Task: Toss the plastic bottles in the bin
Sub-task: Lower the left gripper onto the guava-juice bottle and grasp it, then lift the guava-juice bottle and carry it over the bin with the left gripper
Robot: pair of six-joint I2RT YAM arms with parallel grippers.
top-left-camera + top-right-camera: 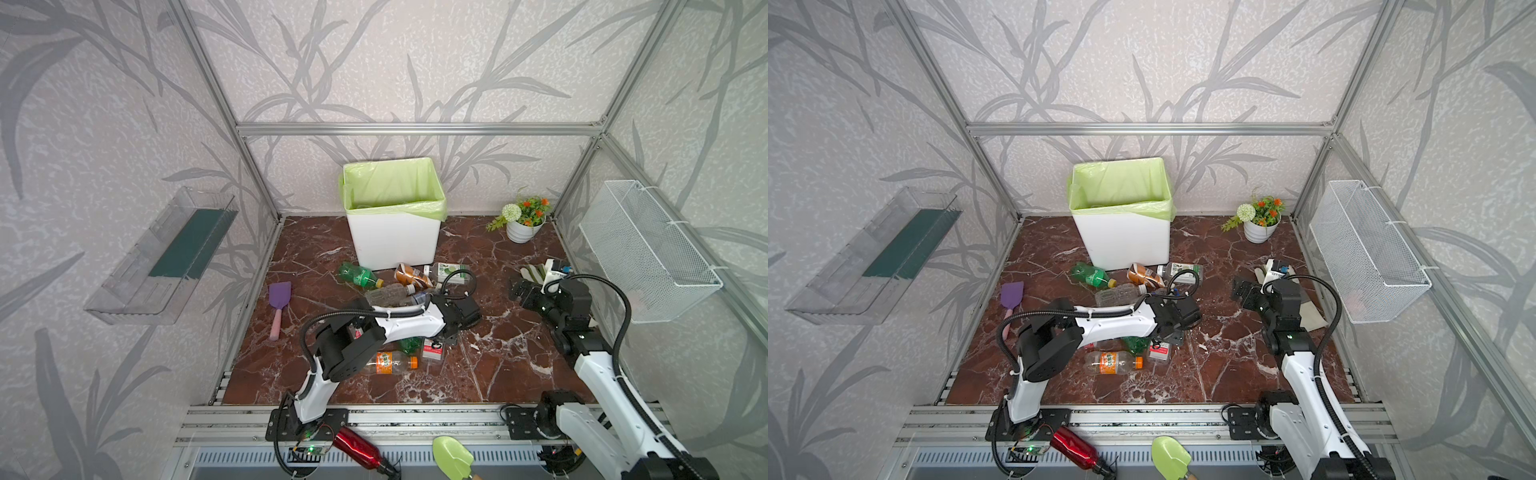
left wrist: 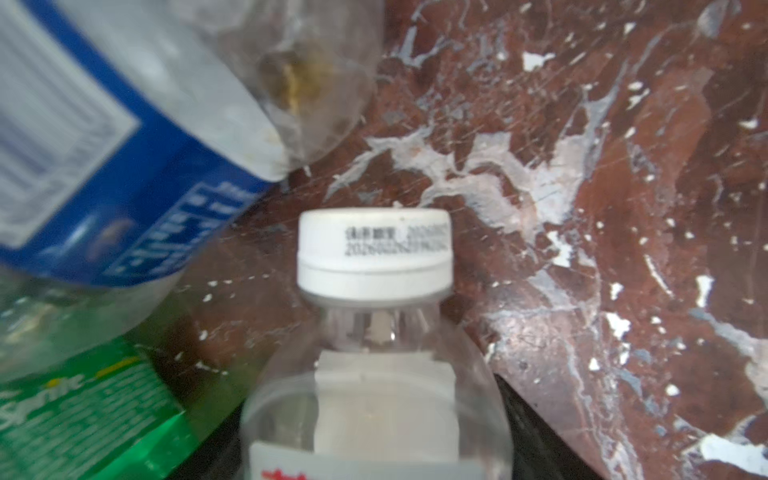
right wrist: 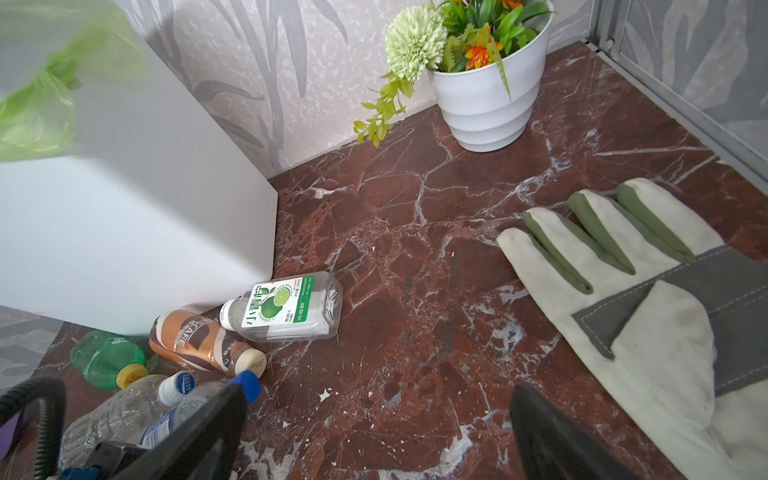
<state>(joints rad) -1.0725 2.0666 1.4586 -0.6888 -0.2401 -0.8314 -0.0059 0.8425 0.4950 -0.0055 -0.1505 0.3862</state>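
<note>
Two arms, one target: far at the back stands the bin. The right gripper hangs wide and empty. The left gripper straddles a clear red-labelled bottle at near centre, lying lengthwise between its jaws. Whether they grip it is unclear. The white cap points ahead.

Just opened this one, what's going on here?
The left gripper is down among the plastic bottles in the middle, with a clear white-capped bottle between its jaws; whether it has a grip yet is unclear. The right gripper hangs open and empty beside a work glove. Several bottles lie in front of the bin, including a green one and an orange-labelled one.
</note>
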